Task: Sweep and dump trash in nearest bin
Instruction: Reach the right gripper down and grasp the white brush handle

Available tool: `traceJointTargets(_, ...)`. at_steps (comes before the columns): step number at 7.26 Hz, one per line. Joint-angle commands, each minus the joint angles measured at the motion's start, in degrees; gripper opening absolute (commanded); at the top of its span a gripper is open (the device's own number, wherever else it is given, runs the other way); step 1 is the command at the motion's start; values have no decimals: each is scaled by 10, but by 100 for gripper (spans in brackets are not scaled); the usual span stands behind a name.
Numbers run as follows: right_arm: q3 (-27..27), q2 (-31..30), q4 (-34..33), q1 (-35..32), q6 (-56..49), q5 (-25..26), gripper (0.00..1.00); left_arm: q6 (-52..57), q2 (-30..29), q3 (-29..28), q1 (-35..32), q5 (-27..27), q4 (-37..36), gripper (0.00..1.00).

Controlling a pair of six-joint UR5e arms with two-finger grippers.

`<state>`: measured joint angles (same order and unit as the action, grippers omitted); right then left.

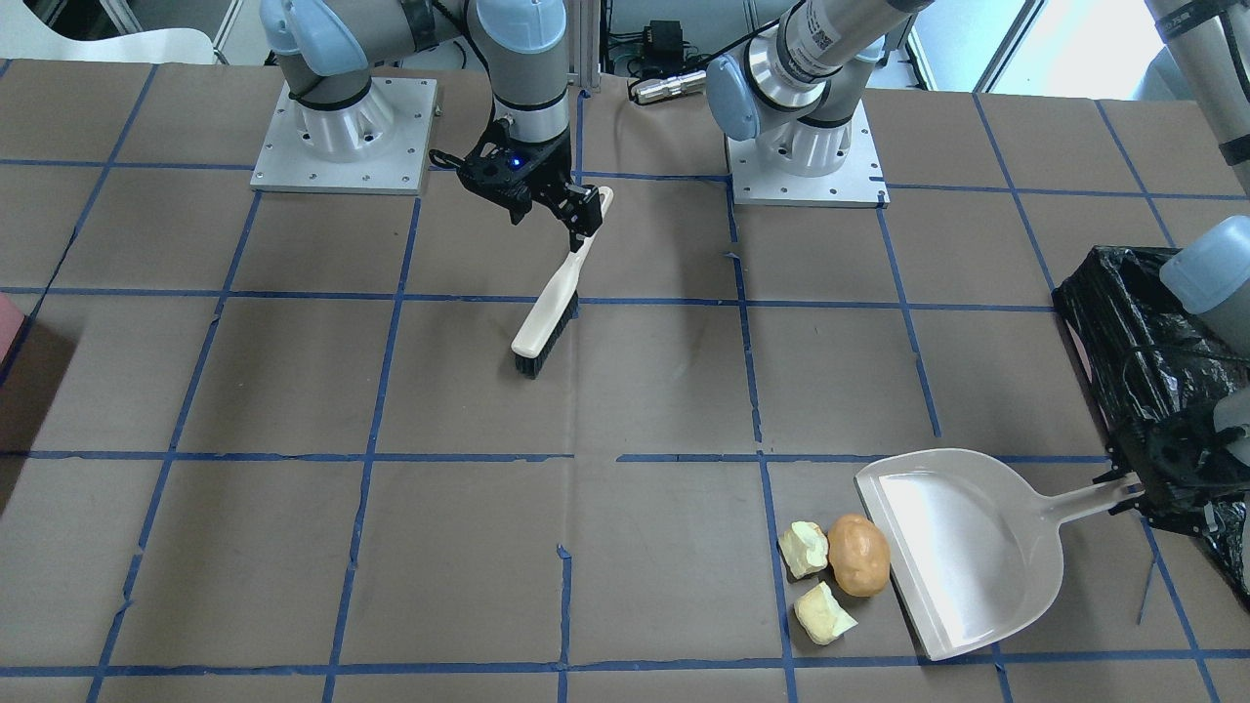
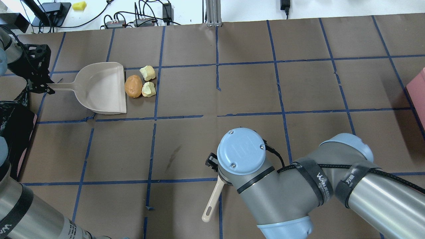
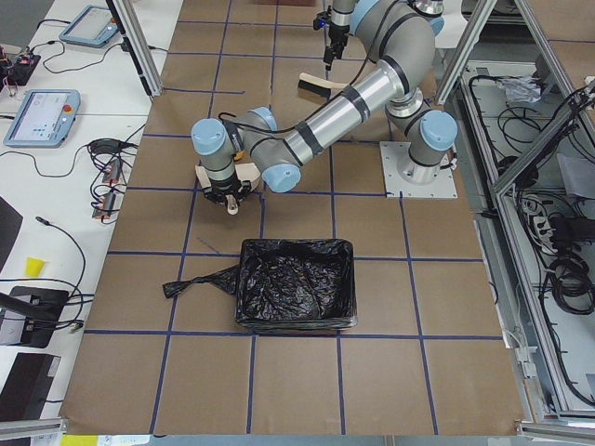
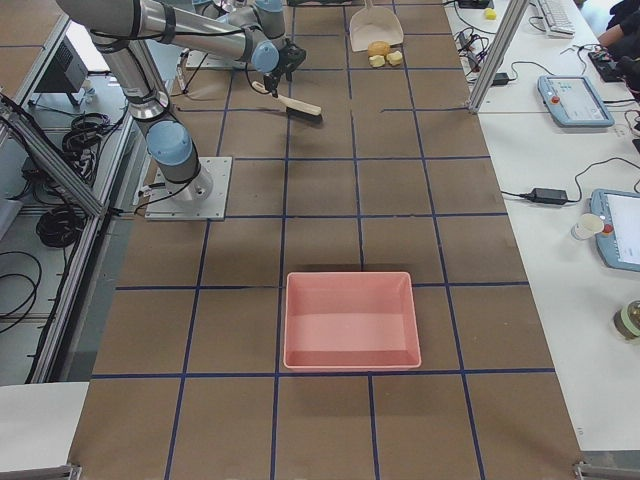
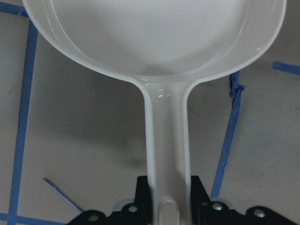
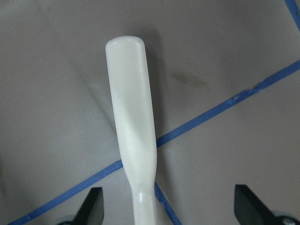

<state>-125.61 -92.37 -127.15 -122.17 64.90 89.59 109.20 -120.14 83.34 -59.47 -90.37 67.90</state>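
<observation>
Nearest the front-facing camera lies the trash. The orange-brown lump (image 1: 858,555) sits right against the open lip of the dustpan (image 1: 962,552). One yellow chunk (image 1: 803,549) presses its outer side, and the other yellow chunk (image 1: 823,613) lies just beside the lip, toward the worktop (image 1: 293,547) edge closest to the lens. At that view's right I see the left jaws gripping the tip of the pan's handle, next to the black-lined bin (image 1: 1113,322). Up near the robot the brush (image 1: 547,317) slants with its bristle end low and the right jaws at its handle. A wide stretch of taped brown worktop separates it from the trash.

From overhead, the right wrist (image 2: 241,156) hides the brush head and only the handle end pokes out. All three pieces lie on the pan's mouth side, away from the left jaws. A pink tub (image 2: 420,89) shows at the far right edge, well apart.

From the left end, the bin stands on the worktop, nearer that camera than the dustpan.

From the right end, the pink tub fills the foreground and the trash is small at the far end.

On the left wrist camera the jaws pinch the handle from both sides, closed on it. On the right wrist camera the jaws stand spread wide. The brush handle runs between them, with worktop showing on either side.
</observation>
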Motion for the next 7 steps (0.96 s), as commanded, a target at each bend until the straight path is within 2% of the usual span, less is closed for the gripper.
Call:
traceJointTargets(1,-9,13,-13,-36,40,13,95,-12,-9,9,0,3,-4,7)
traceJointTargets(2,-12,24,-13,-44,103,12,91,-17,-9,9,-1,3,-3,8)
traceJointTargets(4,-11,34,-17,-100,120,51,92,4,-10,12,-2,4,-1,7)
traceJointTargets(7,-11,34,-19,-119,150,70,92,8,-12,12,-3,7,-1,7)
